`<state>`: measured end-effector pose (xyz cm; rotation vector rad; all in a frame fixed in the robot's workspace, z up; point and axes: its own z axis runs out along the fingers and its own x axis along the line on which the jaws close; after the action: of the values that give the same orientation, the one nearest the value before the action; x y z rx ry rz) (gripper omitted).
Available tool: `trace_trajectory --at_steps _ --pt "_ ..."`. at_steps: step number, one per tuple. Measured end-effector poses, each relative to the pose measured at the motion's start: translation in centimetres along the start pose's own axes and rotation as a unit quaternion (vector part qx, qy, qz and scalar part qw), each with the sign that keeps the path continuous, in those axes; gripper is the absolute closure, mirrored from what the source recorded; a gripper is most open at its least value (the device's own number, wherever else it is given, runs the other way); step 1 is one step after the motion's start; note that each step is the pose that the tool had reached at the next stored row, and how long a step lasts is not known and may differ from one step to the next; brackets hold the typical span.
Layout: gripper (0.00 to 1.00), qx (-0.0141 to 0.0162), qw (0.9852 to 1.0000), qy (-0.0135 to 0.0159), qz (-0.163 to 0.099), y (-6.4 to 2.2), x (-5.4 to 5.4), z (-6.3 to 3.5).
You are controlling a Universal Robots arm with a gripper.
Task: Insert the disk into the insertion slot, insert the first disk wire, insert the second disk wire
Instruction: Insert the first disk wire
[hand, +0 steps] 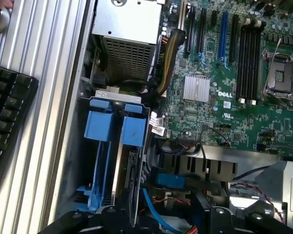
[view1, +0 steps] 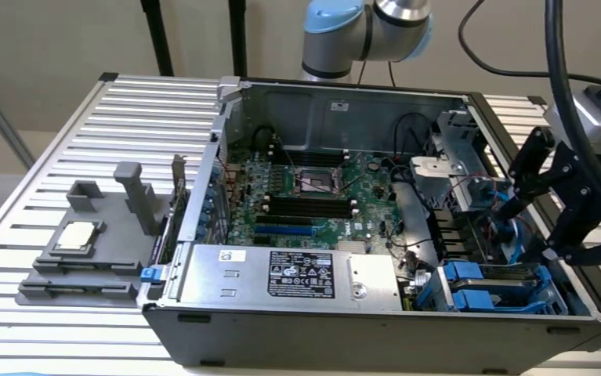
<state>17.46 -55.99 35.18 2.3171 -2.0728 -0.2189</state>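
A slatted metal table carries the open computer case — beside it, a grey fixture

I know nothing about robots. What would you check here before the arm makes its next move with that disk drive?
1. Disk in the insertion slot: ok, it stands between the blue rails.
2. Disk pushed fully home: cannot tell from these angles.
3. Fingers open: ok, they are spread apart above the drive corner of the case.
4. Fingers empty: ok, nothing sits between them.
5. Disk wires plugged in: cannot tell. A blue cable runs beside the bay, and its ends are hidden.
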Motion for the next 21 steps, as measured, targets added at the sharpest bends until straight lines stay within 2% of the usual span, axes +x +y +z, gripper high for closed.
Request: trace_trajectory --at_steps 7,11,13,16,21 --pt "0.40 0.0000 1.0000 0.0000 0.000 1.97 0.8 0.16" --pt "0.40 0.0000 1.0000 0.0001 0.000 2.09 1.4 0.11" --pt "0.40 -0.0004 1.0000 -0.0001 0.000 1.96 1.9 0.07" --pt "0.40 -0.0013 1.0000 -0.0005 0.000 1.27 2.4 -0.07" --pt "0.40 -0.0010 1.0000 -0.0049 -0.001 -0.24 2.8 -0.28"
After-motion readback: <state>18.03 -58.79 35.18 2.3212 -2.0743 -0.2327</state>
